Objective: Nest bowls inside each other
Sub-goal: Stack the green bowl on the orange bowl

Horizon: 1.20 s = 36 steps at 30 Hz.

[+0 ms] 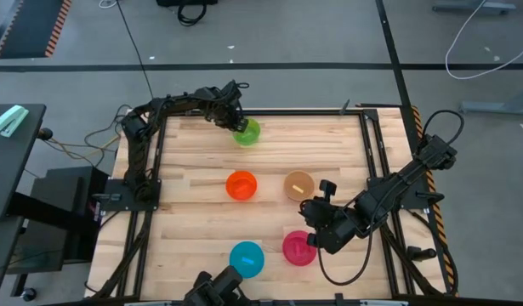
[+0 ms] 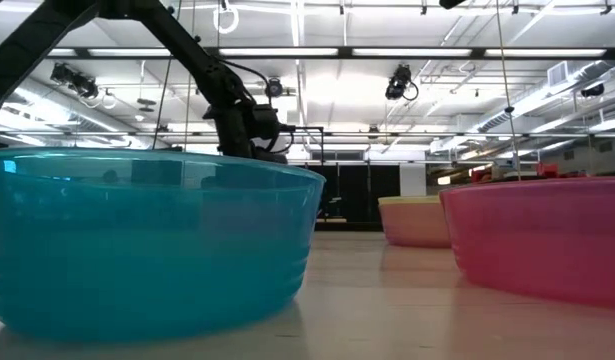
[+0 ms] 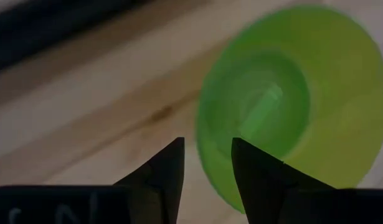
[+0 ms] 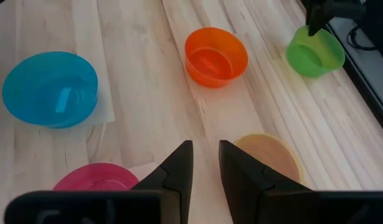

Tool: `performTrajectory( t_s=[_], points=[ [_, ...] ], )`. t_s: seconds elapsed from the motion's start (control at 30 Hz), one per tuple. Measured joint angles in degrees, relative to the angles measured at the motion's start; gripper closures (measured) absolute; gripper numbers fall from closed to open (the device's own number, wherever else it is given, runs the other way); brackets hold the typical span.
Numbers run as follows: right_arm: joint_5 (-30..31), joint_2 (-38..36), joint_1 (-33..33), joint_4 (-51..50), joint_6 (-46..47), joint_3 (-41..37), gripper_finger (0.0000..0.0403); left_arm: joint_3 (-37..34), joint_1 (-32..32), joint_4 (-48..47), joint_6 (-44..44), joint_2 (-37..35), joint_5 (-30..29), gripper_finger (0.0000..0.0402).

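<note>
The green bowl (image 1: pixel 247 132) sits just beside the left gripper (image 1: pixel 236 121), whose slightly parted, empty fingers (image 3: pixel 253 174) straddle its near rim.

Light wooden plank bench (image 1: pixel 193 212) beneath both claws, black metal frame (image 1: pixel 389 102) bordering the bench, grey floor (image 1: pixel 287 34) beyond the left claw, white cable loop (image 1: pixel 486 38) on floor, hazard-striped mat (image 1: pixel 31 25), ceiling strip lights (image 2: pixel 307 52) overhead.
</note>
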Motion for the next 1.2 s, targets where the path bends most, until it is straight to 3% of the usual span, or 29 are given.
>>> performTrajectory(
  t_s=[0.2,0.37,0.77,0.97,1.2],
  points=[
    [0.2,0.0,0.0,-0.1,-0.1,0.0,0.0318,0.0,0.2,0.1,0.0,2.2,1.4,0.0254],
    [0.2,0.0,0.0,-0.1,-0.2,0.0,0.0318,0.0,0.5,0.3,-0.2,3.1,1.2,0.0271],
    [0.2,0.0,0.0,-0.1,-0.2,0.0,0.0318,0.0,0.5,1.5,0.1,3.1,1.1,0.0391],
    [0.2,0.0,0.0,0.1,-0.1,-0.8,0.0318,0.0,0.2,1.3,3.9,3.1,1.3,0.0385],
    [-0.1,0.0,0.0,0.0,5.1,-7.6,0.0318,0.0,-0.8,-4.5,6.0,2.0,2.0,0.0387]
  ],
)
